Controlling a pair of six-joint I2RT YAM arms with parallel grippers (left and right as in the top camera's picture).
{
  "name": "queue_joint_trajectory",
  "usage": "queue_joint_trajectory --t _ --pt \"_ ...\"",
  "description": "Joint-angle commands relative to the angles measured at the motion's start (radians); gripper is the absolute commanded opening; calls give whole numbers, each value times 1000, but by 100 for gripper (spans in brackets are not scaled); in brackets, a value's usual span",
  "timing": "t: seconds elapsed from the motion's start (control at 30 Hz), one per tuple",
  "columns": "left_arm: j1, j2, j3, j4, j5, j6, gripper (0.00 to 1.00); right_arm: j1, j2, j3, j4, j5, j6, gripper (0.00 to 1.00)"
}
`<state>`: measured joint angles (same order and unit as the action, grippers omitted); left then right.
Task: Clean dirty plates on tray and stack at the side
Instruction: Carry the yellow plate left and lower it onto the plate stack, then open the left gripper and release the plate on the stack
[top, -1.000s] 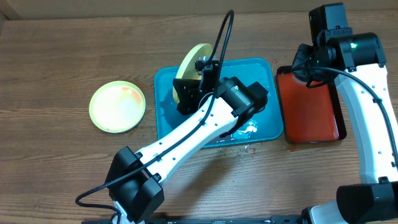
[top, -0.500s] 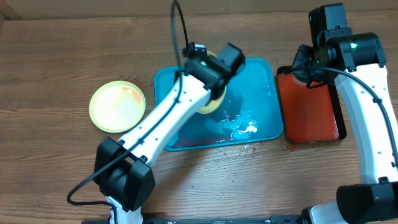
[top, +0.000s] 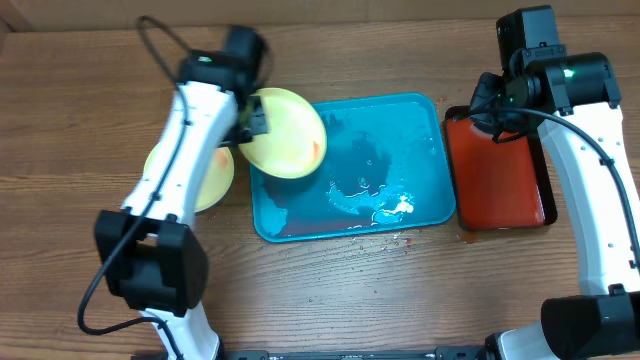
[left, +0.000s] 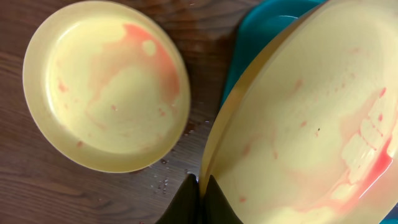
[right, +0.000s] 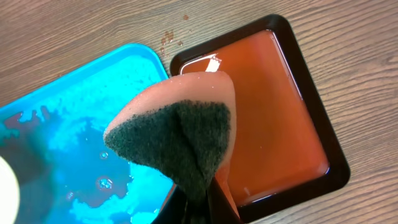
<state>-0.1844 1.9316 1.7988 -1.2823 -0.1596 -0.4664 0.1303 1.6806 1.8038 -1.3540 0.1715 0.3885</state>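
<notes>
Swung leftward across the tray (top: 400, 140), your left gripper (left: 200, 190) stays clamped on the rim of the light, stiff, probably slippery plate (left: 298, 124).

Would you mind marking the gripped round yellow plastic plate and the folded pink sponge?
Round yellow plastic plate (top: 290, 135): overhead view, centre.
Folded pink sponge (right: 180, 134): right wrist view, dark scouring face.

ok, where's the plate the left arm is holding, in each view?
Overhead: held plate, upper centre, over the left end of the turquoise tray.
Left wrist: fills the right half of the picture.
Right wrist: a pale sliver at the lower-left edge may be it; cannot tell.
Shared landmark: the tray, in all three.
</notes>
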Motion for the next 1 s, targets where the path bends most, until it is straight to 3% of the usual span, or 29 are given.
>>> queue_joint_trajectory --t 0.0,0.17,0.4,0.63,0.83,0.97 --pt "100 -31 -48 6 135 56 5 -8 -1 -4 5 -1 -4 4" --pt "221 -101 -240 121 231 79 4 -8 -1 -4 6 -1 -4 4" --pt "291 -353 -557 348 231 73 5 -8 -1 -4 11 -5 -4 4" --pt "425 -592 -790 555 227 -63 4 -8 -1 -4 13 -38 -4 4" --pt "613 -584 -888 657 231 -110 4 -8 -1 -4 13 -38 -4 4" --pt "647 -529 -904 703 230 -110 4 -8 -1 -4 19 -38 -4 4"
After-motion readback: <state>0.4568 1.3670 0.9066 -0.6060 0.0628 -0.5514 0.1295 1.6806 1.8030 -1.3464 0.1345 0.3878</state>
